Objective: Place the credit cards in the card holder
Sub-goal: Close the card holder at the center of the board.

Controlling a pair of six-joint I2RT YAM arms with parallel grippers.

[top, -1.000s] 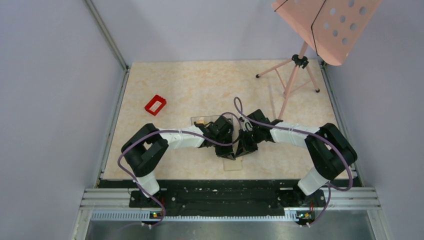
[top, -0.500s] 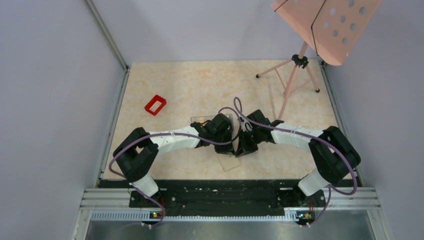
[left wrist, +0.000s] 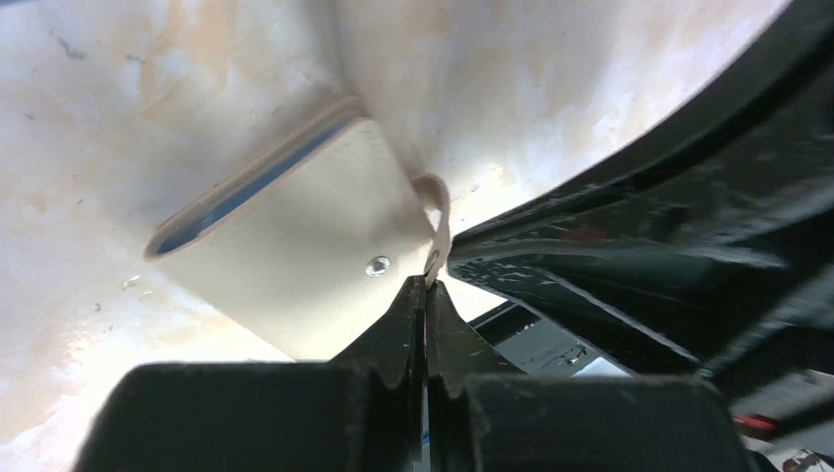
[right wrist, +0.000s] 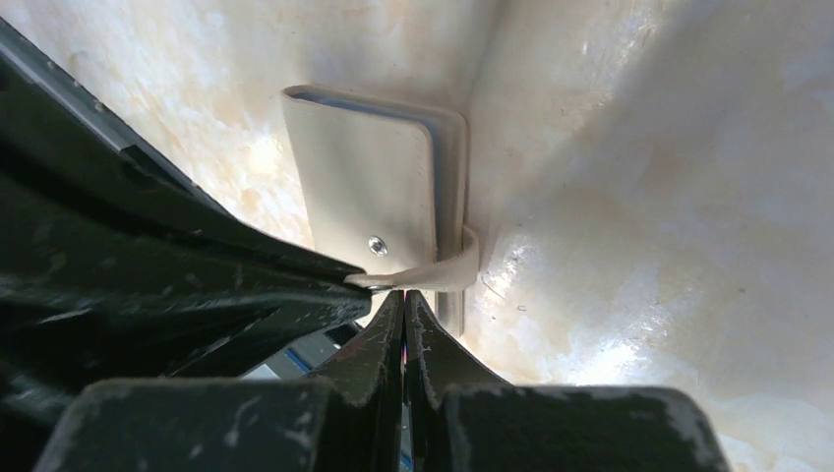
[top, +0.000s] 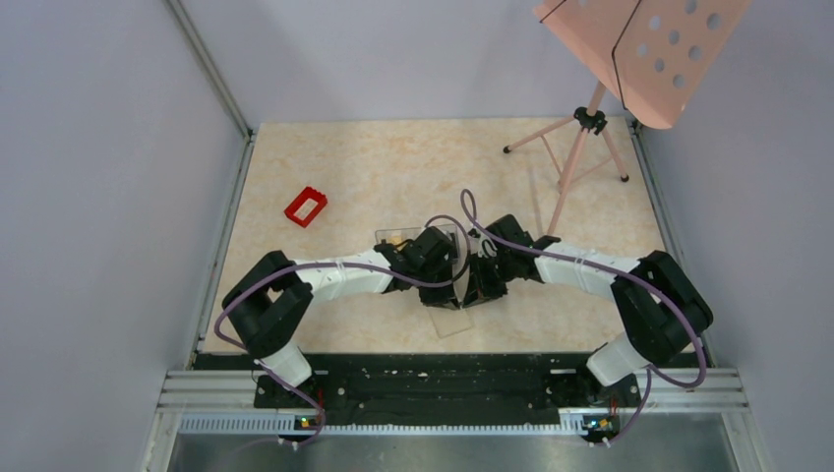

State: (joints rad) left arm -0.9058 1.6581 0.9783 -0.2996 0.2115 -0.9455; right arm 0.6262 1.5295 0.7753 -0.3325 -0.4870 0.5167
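The card holder (left wrist: 295, 246), a beige bifold with a snap stud, lies closed on the marbled table, blue lining showing at its open edge. Its strap (left wrist: 436, 211) curls off one side. My left gripper (left wrist: 427, 279) is shut, with the strap's end pinched between its tips. My right gripper (right wrist: 404, 292) is also shut, tips touching the strap (right wrist: 447, 270) near the card holder (right wrist: 369, 177). In the top view both grippers (top: 460, 291) meet at mid-table and the card holder shows in front of them. The credit cards are not clearly in view; a yellow-gold patch (top: 393, 238) shows in the clear box.
A clear plastic box (top: 418, 236) sits just behind the left gripper, and the card holder (top: 452, 321) lies in front of it. A red frame (top: 306, 206) lies at the left. A pink music stand (top: 580, 147) rises at the back right. Walls close in both sides.
The left arm's elbow has swung left and down, and the right elbow has shifted slightly right. Both grippers stayed shut together at mid-table.
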